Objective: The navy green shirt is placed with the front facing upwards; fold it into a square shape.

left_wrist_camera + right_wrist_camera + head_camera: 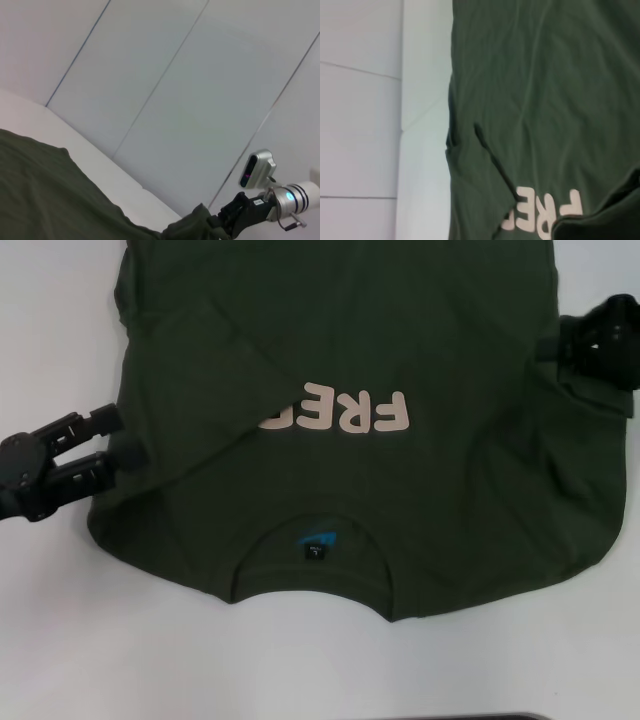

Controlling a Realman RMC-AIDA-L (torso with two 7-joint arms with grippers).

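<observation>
The navy green shirt (400, 500) lay front-up on the white tabletop (120, 640), its left side folded inward. It would handle as soft, light cloth. The left gripper (125, 437) stood with jaws apart by the shirt's side edge; the right gripper (560, 365) apparently pinched the sleeve, the proper hold.
</observation>
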